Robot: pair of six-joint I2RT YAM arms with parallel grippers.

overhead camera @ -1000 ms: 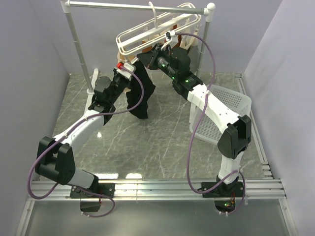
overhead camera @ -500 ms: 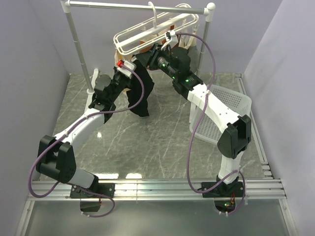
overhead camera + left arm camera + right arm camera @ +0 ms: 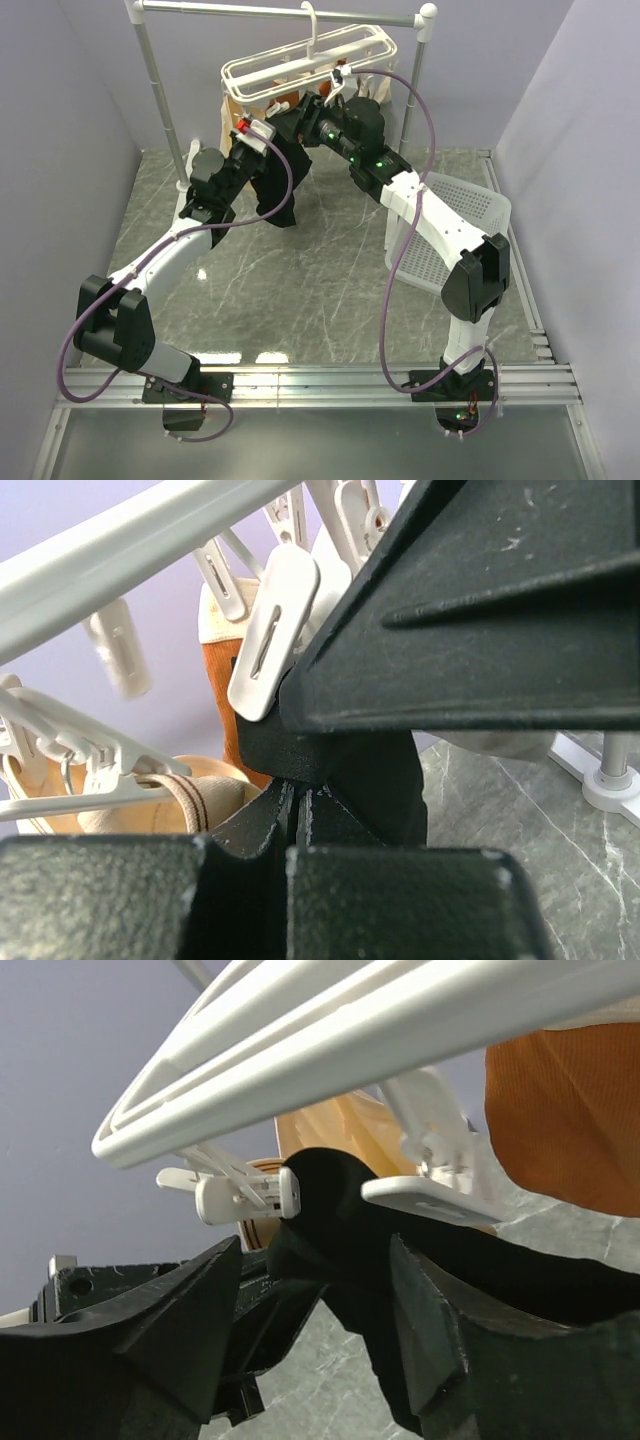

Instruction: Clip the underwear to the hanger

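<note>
Pinching the underwear (image 3: 278, 190) tight with the left gripper (image 3: 298, 805), shut on the black cloth. Holding the right gripper (image 3: 315, 1255) open, with the cloth between its fingers. Hanging the underwear just under the hanger (image 3: 300, 62), with its top edge touching a white clip (image 3: 248, 1198).

We find the hanger (image 3: 300, 62) hung on the rail stand (image 3: 260, 11) at the counter's (image 3: 300, 290) rear. The underwear (image 3: 282, 190) hangs beneath it, between the left tool (image 3: 299, 805) and right tool (image 3: 315, 1252); the laundry basket (image 3: 478, 203) stands rightward.
</note>
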